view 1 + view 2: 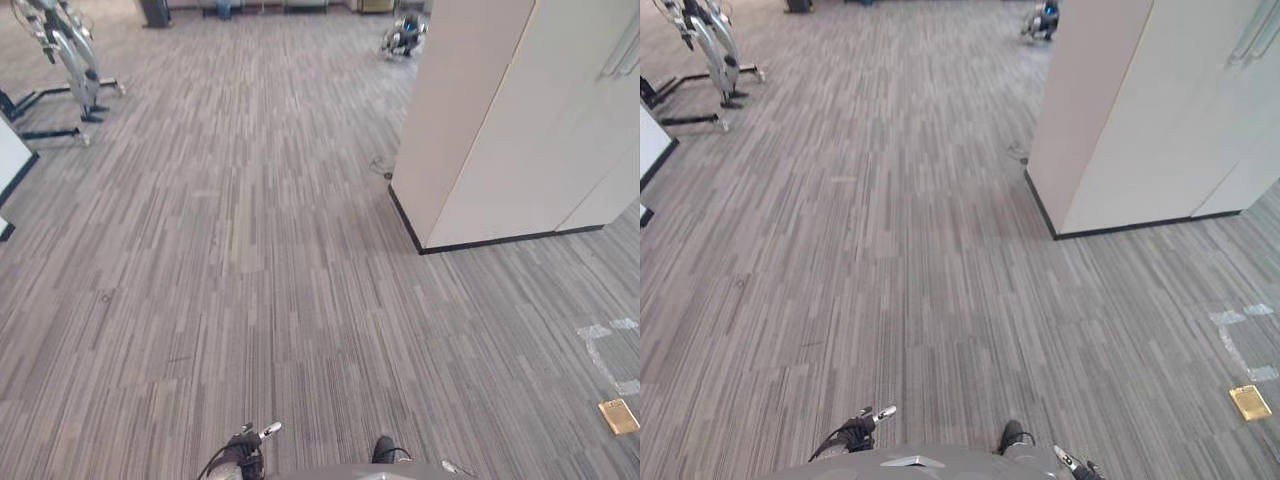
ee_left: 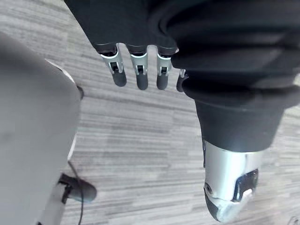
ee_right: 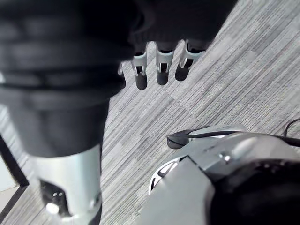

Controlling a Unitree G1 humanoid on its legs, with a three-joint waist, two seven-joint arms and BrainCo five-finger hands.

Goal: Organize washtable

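Note:
No washtable or any of its items is in view; grey striped carpet [image 1: 250, 260] stretches ahead. My left hand [image 2: 138, 75] hangs at my side over the carpet, fingers straight and relaxed, holding nothing; it also peeks in at the bottom edge of the left eye view, left hand [image 1: 247, 443]. My right hand [image 3: 161, 70] hangs the same way on the other side, fingers loose and empty, and its tip shows low in the right eye view, right hand [image 1: 1076, 462].
A tall white cabinet [image 1: 500, 120] with a black base stands ahead on the right. A silver machine on a stand [image 1: 70, 50] and a white board [image 1: 10, 160] are at the left. A brass floor plate [image 1: 619, 416] and tape marks [image 1: 600, 345] lie at the lower right.

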